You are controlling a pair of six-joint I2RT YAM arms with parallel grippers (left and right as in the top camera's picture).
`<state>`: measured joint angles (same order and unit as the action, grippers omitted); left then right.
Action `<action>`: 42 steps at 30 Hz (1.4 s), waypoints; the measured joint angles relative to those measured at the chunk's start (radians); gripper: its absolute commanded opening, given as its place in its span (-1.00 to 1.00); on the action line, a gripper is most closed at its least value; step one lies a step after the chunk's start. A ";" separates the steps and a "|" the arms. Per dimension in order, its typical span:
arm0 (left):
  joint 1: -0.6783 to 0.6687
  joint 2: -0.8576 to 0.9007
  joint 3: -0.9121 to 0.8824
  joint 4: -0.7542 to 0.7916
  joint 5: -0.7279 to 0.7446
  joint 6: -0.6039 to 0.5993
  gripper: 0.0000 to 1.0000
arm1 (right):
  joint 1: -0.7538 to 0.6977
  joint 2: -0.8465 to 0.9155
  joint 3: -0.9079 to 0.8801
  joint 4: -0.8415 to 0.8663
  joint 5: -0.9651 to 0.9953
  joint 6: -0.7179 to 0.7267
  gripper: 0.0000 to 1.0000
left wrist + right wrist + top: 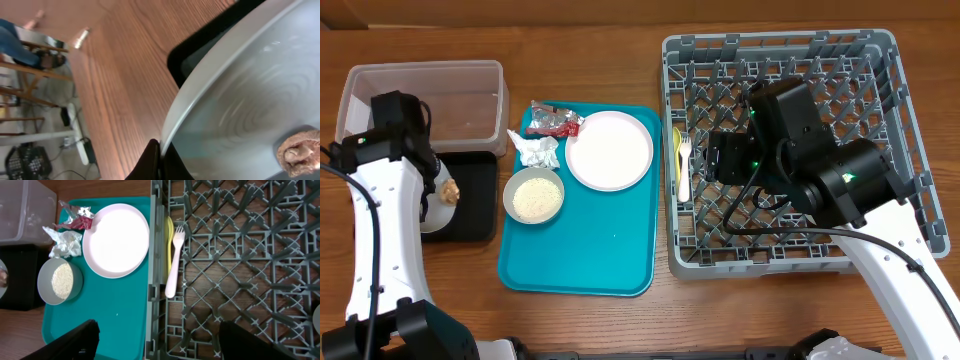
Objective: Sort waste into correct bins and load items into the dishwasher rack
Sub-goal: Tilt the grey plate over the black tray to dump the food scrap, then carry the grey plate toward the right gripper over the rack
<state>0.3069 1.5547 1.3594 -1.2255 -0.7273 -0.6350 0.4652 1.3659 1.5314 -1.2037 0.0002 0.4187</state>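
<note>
My left gripper (160, 156) is shut on the rim of a pale plate (240, 110), held over the black tray (200, 50); a brown food scrap (300, 152) lies on it. Overhead shows this plate (442, 215) and scrap (448, 191) below the clear tub (430, 95). On the teal tray (580, 255) are the red wrapper (555, 122), napkin (535, 150), a bowl of rice (534, 195) and a white plate (610, 150). My right gripper (160, 342) is open and empty over the grey rack's (860, 60) left edge. The yellow spoon (169, 235) and white fork (174, 262) lie in the rack.
The rack (240, 255) fills the right half of the table, and my right arm hides its middle in the overhead view. The teal tray (115, 315) touches the rack's left wall. The cup is not in clear view. Bare wood shows along the table's front.
</note>
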 measured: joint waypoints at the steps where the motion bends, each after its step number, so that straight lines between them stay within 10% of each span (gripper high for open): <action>1: -0.003 0.000 0.000 -0.001 -0.016 -0.006 -0.92 | 0.000 0.000 0.000 0.000 0.000 0.000 0.61; 28: -0.117 0.035 0.020 -0.077 -0.158 -0.016 -0.92 | 0.000 0.000 0.000 -0.015 0.000 0.000 0.62; 42: -0.124 -0.095 0.389 -0.053 0.868 0.486 -0.92 | 0.000 -0.140 0.000 0.130 -0.200 -0.128 0.61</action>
<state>0.1833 1.4593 1.7485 -1.2789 0.1406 -0.1490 0.4652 1.2263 1.5318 -1.0733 -0.1997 0.2905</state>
